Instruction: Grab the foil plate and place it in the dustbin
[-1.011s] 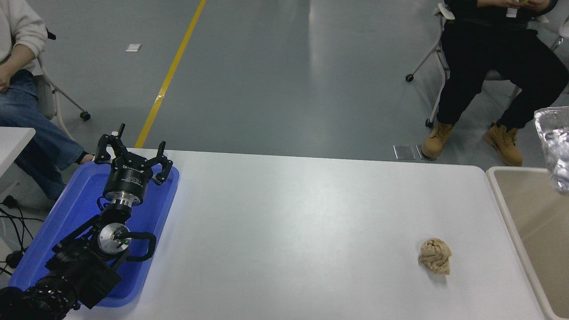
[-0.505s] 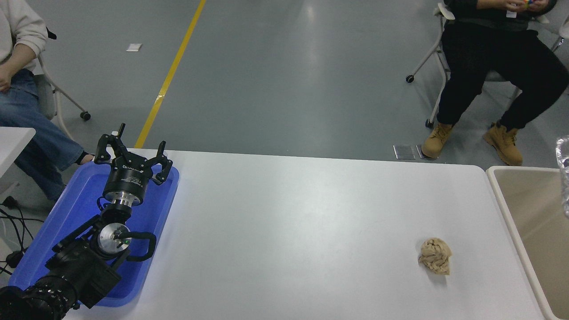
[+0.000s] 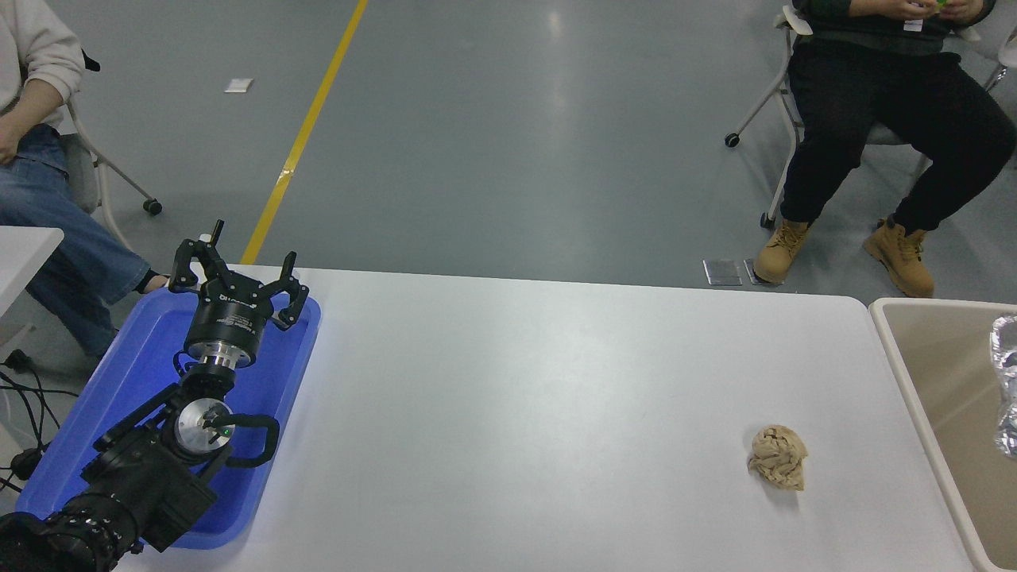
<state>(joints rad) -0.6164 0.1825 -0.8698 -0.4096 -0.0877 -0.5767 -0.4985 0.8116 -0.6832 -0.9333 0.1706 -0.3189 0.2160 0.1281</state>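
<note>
The foil plate [image 3: 1006, 381], crumpled shiny silver, shows only as a sliver at the picture's right edge, over the tan inside of the dustbin [image 3: 911, 397]. Most of it is cut off by the frame, and it is held in my right gripper. The beige dustbin stands against the table's right end. No right arm or right gripper appears in the picture. My left gripper [image 3: 238, 274] is parked at the lower left over a blue tray, fingers spread open and holding nothing.
A crumpled tan paper ball [image 3: 779, 467] lies on the white table [image 3: 516, 397] near the bin. The blue tray [image 3: 270, 389] sits at the table's left end. Two people sit beyond the far edge, one at top left [image 3: 36, 119] and one at top right [image 3: 882, 103].
The foil plate went from high above the bin's far rim to lower down inside the bin's outline, drifting right. The left arm and the paper ball stayed put.
</note>
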